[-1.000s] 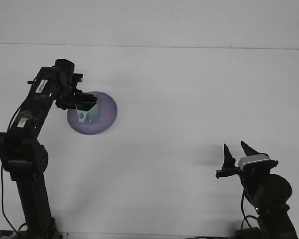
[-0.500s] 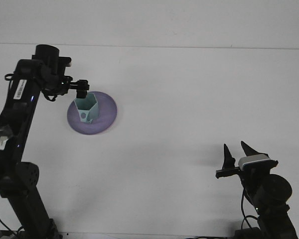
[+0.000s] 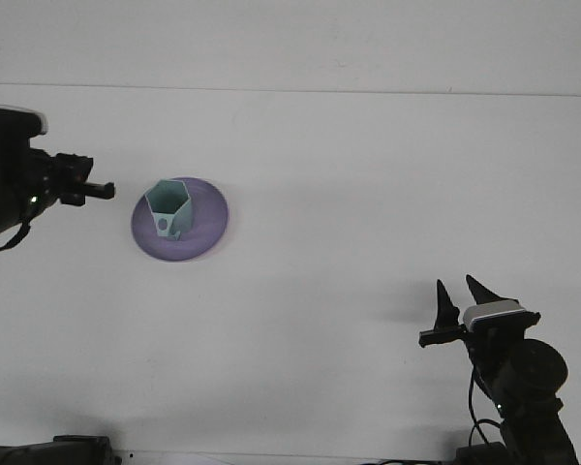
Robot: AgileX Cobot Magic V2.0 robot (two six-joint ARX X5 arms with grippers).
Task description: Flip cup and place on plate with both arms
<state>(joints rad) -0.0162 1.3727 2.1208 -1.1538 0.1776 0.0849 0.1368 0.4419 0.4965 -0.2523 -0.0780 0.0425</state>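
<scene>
The left gripper (image 3: 95,188) sits at the far left edge of the front view, at about 9 o'clock from the table's middle, its dark fingers pointing toward 3 o'clock; from this angle it cannot be told whether they stand apart or together, and nothing is seen between them. It is clear of the plate, with a strip of bare table between its tip and the plate's rim. Just to its 3 o'clock lies the plate (image 3: 208,228), a round lilac dish flat on the white table (image 3: 368,194). On the plate's 9 o'clock half stands the cup (image 3: 168,210), a pale mint-green piece with 6 flat sides, its hexagonal mouth turned upward and showing a darker hollow inside; a small round dark mark shows on the side facing the camera, near the base. The cup stands upright, with nothing touching it but the plate. Well apart, at about 4 o'clock from the plate and near the lower right corner, the right gripper (image 3: 461,295) points toward 12 o'clock with its 2 black fingers spread, a clear gap between them and nothing held. Below it sit a grey block and the dark round body of its arm.
</scene>
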